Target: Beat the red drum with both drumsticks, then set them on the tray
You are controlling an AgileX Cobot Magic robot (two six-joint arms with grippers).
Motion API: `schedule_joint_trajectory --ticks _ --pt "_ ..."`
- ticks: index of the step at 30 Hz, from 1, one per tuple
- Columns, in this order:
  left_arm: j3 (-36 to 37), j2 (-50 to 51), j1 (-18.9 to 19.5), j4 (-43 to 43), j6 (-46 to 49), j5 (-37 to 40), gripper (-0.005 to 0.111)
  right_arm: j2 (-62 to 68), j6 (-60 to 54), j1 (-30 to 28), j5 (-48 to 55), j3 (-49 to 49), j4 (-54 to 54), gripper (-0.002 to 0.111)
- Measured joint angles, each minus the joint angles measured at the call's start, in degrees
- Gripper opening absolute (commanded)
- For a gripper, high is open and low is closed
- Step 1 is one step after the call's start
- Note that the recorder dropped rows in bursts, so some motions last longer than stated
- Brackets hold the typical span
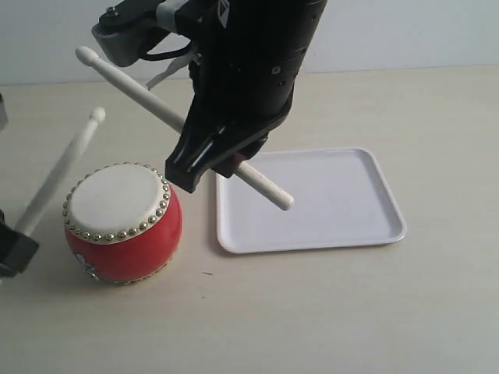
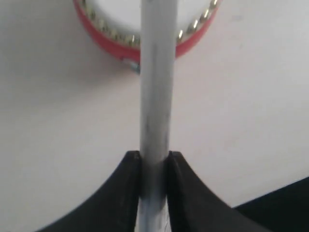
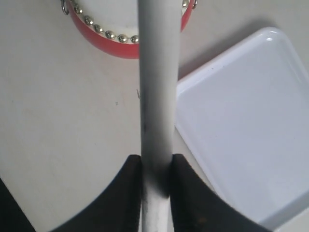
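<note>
Left gripper point(image 2: 154, 157) clamps one slim pale wooden drumstick point(image 2: 155, 87), right gripper point(image 3: 157, 159) a second drumstick point(image 3: 157, 87), both raised over the glossy red drum point(image 1: 123, 222), apparently poised to beat.

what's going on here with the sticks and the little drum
Two robot arms each hold a stick over a drum. The left jaws are shut on the left drumstick and the right jaws on the right drumstick. Both sticks are held up at a slant, with their rounded tips off the cream skin of the red drum. The drum stands on the table beside the white tray, which holds neither stick yet.
</note>
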Motion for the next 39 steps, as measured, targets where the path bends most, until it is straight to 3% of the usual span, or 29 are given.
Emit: schedule_joint_trajectory --ticks 4,12,39 --pt "-3.61 -9.65 0.14 1.27 -1.92 -2.27 0.0 -3.37 -0.35 0.0 0.1 -1.83 -0.26 0.0" --pt "-3.76 -18.33 0.14 0.0 -4.75 6.57 0.0 -1.84 -2.88 0.0 -5.46 -4.74 10.17 0.0" --pt "-3.76 -18.68 0.14 -0.41 -6.3 3.68 0.0 -1.71 -3.81 0.0 -4.62 -4.74 11.16 0.0"
